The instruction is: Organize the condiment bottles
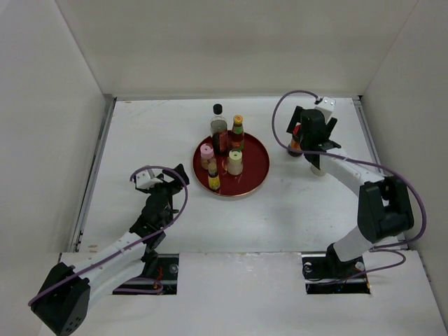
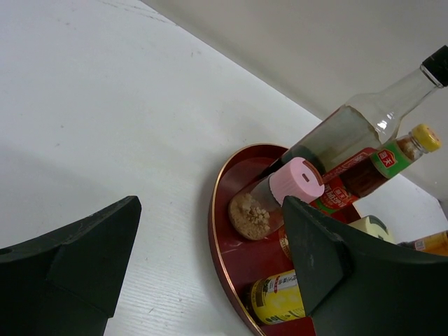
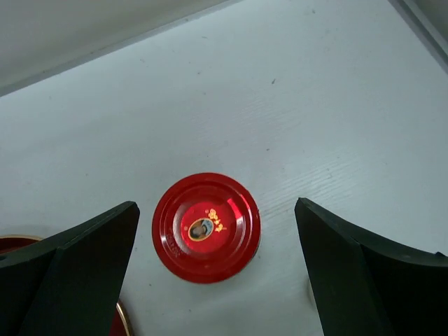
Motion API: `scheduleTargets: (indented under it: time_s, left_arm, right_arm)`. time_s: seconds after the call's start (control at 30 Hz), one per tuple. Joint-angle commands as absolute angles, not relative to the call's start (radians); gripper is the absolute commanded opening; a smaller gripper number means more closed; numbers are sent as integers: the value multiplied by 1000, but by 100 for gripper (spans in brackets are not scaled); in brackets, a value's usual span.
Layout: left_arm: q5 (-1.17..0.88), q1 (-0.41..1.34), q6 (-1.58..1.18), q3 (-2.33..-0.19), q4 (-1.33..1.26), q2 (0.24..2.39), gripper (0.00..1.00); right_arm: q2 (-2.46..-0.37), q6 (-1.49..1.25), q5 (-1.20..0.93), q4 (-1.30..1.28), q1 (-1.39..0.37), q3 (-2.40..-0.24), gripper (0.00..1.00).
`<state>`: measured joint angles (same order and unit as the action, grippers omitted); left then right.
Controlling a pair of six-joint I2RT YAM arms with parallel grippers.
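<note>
Right jaws gape above the red-lidded jar (image 3: 206,227); a skewed descent could clip its wide lid and topple it. Left jaws, open too, face the crowded tray (image 2: 234,259).

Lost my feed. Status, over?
Left gripper: jaws open, empty, beside tray. Right gripper: jaws open over red-capped jar, off tray. Five bottles on tray. Nothing blocking.

Dark red tray (image 1: 256,162), brassy rim. Beige seeds in pink-capped jar (image 2: 280,199). Clear-glass tall bottle (image 2: 350,129), black cap. Yellow cap, red-green label on sauce bottle (image 2: 371,171). Glossy red jar lid (image 3: 206,227), gold emblem. White table (image 1: 294,206).
</note>
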<state>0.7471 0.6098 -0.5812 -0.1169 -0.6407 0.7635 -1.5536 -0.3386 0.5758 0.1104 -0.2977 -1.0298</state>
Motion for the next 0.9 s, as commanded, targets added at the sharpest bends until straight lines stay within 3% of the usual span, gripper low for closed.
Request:
scheduleTargets:
  time_s: [0.0, 0.4, 0.43, 0.57, 0.87]
  left_arm:
    - [733, 607, -591, -132, -681, 753, 82]
    - [733, 604, -591, -133, -684, 768, 82]
    - [732, 607, -591, -135, -683, 769, 82]
    - [732, 602, -591, -132, -686, 767, 82]
    - [730, 608, -592, -135, -686, 765, 82]
  right_arm:
    - [-1595, -316, 468, 72, -266, -1130, 100]
    - [-1743, -360, 423, 8, -257, -1173, 99]
    - [-1746, -362, 425, 5, -257, -1175, 95]
    - [-1704, -364, 440, 31, -257, -1163, 61]
    - [-1534, -296, 465, 123, -431, -1138, 57]
